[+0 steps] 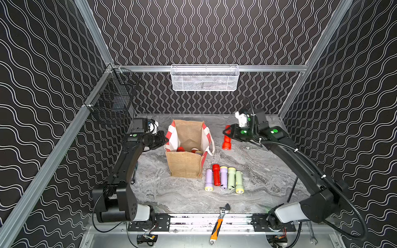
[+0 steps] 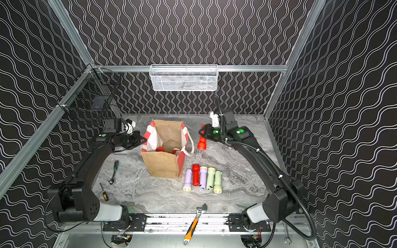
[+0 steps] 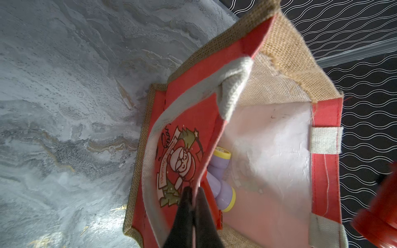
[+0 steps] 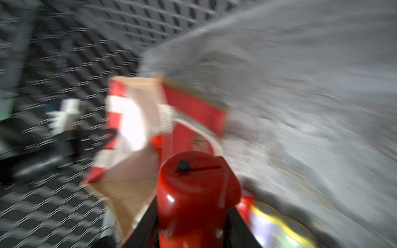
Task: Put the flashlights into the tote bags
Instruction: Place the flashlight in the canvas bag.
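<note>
A red flashlight [image 1: 226,143] aloft just beside the tote bag [image 1: 184,166]
The right hand [image 1: 227,132] grips it; the left hand [image 3: 194,190] pinches the bag's rim. Best to centre it over the mouth, clear of the rope handle [image 1: 212,148], then let go low.

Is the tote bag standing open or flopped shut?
Open and upright: the tote bag gapes, flashlights showing inside; the left pincer pinches its rim.
</note>
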Robot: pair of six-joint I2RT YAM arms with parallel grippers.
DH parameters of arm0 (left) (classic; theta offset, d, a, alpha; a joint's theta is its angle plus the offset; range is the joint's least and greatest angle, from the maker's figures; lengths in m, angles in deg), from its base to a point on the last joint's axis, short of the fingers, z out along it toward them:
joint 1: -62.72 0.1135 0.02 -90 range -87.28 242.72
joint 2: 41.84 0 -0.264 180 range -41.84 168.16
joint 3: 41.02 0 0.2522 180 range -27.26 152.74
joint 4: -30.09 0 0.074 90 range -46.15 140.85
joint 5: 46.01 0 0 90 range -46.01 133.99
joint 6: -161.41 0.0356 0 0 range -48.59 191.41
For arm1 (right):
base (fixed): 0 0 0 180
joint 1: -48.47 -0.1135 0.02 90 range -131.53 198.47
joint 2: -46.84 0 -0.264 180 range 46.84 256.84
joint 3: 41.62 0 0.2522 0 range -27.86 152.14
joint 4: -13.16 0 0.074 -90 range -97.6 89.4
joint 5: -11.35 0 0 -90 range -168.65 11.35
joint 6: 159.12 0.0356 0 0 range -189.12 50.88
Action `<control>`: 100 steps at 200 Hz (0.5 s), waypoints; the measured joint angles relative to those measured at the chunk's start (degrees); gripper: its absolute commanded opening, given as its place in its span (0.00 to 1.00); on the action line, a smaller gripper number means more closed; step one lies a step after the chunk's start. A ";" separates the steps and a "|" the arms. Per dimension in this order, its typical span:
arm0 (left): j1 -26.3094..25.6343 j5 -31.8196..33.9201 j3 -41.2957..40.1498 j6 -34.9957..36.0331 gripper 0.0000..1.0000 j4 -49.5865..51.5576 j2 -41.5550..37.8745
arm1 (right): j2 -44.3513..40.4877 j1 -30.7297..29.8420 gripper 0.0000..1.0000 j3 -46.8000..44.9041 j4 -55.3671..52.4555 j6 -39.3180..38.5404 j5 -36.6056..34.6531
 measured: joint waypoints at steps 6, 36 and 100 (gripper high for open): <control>0.00 0.00 0.00 0.00 0.00 -0.02 -0.13 | 1.64 -1.60 0.37 2.45 1.07 0.37 0.90; 0.00 0.00 -0.15 0.00 0.00 -0.11 -0.52 | 9.92 -6.51 0.37 11.80 5.86 0.72 4.48; 0.00 -0.20 -0.26 -0.02 0.00 -0.13 -0.57 | 23.67 -11.74 0.35 21.44 5.18 0.24 8.63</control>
